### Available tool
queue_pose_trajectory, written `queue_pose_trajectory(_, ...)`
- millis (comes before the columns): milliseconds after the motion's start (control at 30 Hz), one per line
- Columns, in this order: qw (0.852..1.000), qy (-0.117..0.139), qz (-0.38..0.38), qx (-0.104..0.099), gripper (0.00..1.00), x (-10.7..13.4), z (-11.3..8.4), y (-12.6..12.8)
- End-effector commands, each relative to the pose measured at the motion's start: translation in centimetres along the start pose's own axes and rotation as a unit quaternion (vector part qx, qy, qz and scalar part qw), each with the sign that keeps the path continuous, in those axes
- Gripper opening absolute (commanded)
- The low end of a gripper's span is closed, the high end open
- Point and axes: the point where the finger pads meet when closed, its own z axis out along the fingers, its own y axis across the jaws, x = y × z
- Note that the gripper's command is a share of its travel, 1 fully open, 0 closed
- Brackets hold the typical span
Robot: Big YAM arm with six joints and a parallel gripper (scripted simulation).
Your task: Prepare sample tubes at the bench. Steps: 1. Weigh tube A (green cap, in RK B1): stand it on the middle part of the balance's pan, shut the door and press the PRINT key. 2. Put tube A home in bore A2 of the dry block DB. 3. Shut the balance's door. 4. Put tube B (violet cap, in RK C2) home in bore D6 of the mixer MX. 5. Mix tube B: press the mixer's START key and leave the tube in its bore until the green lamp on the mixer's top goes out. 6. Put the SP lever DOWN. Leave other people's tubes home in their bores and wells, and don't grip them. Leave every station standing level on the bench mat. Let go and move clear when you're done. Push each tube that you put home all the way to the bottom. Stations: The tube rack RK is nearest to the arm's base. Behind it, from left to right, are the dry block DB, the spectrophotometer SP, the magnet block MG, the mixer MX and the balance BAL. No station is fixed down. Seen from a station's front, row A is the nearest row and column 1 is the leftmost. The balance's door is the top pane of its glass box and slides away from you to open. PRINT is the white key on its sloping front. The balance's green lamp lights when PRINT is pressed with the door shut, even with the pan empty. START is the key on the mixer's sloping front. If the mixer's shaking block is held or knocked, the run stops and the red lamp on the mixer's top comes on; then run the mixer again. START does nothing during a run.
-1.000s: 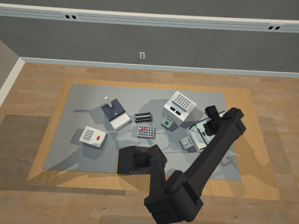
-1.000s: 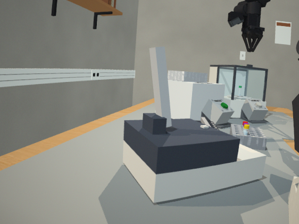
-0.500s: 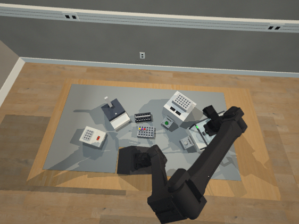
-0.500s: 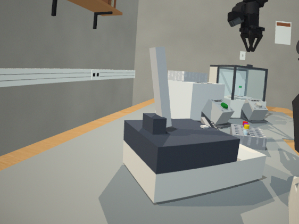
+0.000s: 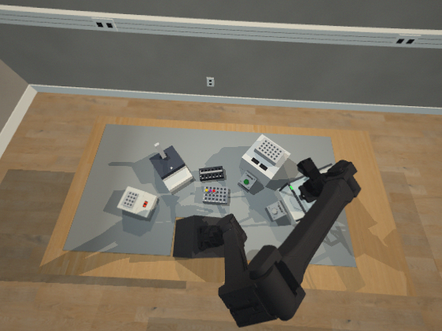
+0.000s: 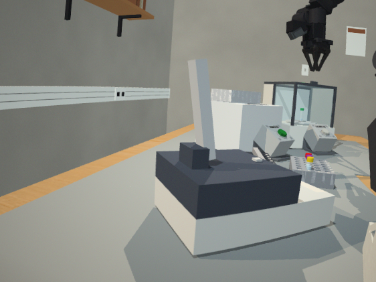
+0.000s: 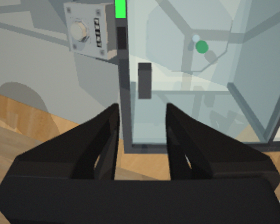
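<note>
My gripper (image 6: 314,70) (image 7: 142,111) is partly open and empty, above the balance's glass box; its fingertips are hidden in the top view. The door handle (image 7: 144,80) (image 6: 314,82) is near the front edge and the top pane looks shut. The balance's green lamp (image 5: 292,188) (image 7: 120,9) is lit. Tube A, green cap (image 6: 302,109) (image 7: 201,47), stands on the pan. PRINT (image 5: 274,211) (image 7: 79,30) is on the sloping front. Tube B, violet cap (image 5: 210,191), is in the rack (image 5: 216,200) (image 6: 318,179). The SP lever (image 5: 160,150) (image 6: 202,111) stands up.
The dry block (image 5: 150,209) is at the left. The dark magnet block (image 5: 211,178) is behind the rack. The mixer (image 5: 252,163) (image 6: 227,124) stands left of the balance, with its green START key (image 5: 246,182) (image 6: 282,132) in front. Yellow and red caps flank tube B.
</note>
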Motion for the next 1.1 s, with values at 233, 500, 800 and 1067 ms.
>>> queue_pose_trajectory(233, 1.0, 0.002, 0.0, 0.001, 0.3, 0.2, 2.1, -0.3)
queue_pose_trajectory(500, 1.0, 0.002, -0.001, 0.0, 0.3, 0.1, 3.2, -0.3)
queue_pose_trajectory(800, 1.0, 0.0, 0.004, 0.016, 0.3, 0.4, 3.4, -1.5)
queue_pose_trajectory(1067, 1.0, -0.002, 0.004, 0.016, 0.3, 0.1, 3.1, -1.2)
